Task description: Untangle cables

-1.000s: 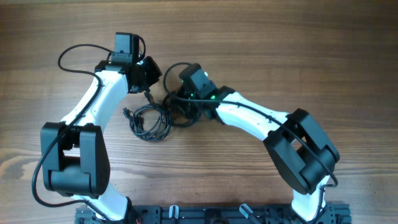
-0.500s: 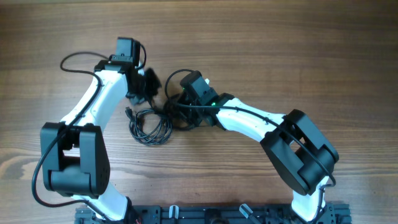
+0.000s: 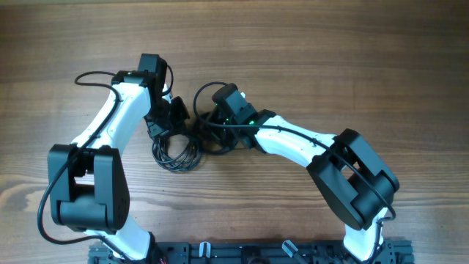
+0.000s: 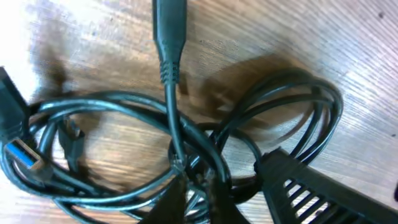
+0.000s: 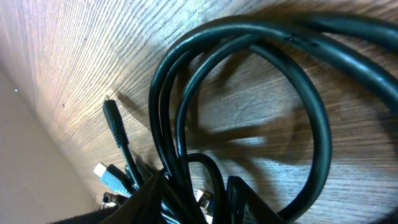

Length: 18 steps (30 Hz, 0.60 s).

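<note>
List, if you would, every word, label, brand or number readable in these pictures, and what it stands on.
None: no legible text shows on the cables, the wooden table or the robot arms. The blue-tongued plug bears no readable marking.

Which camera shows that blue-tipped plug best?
The left wrist view: the blue-tipped plug lies close and large at the picture's left edge. The right wrist view shows a pale-tipped plug that may be it, small; overhead it cannot be made out.
</note>
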{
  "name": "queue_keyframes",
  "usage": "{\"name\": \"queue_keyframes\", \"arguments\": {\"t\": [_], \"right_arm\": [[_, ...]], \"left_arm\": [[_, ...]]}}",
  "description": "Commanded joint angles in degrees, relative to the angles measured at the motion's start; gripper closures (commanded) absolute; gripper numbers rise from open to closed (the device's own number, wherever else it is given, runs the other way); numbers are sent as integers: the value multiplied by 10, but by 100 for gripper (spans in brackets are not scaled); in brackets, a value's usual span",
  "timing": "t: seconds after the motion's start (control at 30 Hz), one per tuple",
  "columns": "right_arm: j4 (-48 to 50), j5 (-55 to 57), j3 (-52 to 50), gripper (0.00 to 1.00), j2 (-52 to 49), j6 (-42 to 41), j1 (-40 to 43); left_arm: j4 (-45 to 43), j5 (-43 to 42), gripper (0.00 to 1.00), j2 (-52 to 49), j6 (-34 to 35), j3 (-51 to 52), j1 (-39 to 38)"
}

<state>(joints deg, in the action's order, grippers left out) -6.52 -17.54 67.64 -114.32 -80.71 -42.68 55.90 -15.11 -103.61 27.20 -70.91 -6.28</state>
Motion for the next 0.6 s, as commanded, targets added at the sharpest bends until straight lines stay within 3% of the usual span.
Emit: {"name": "queue_keyframes", "arguments": {"t": [0.0, 0.17, 0.27, 0.33, 0.57], "right_arm": [[1, -14, -9, 64, -6, 12, -4], [1, -13, -9, 63, -6, 12, -4], [1, -13, -9, 64, -6, 12, -4], [1, -13, -9, 64, -6, 12, -4], [0, -9, -9, 64, -6, 13, -4]], "left_arm": [[-31, -5, 78, -3, 38, 34, 0], [-67, -16, 81, -3, 118, 63, 0], [-66, -49, 85, -3, 125, 63, 0], [-62, -55, 96, -3, 125, 63, 1], [-45, -71, 93, -3, 125, 63, 1]]}}
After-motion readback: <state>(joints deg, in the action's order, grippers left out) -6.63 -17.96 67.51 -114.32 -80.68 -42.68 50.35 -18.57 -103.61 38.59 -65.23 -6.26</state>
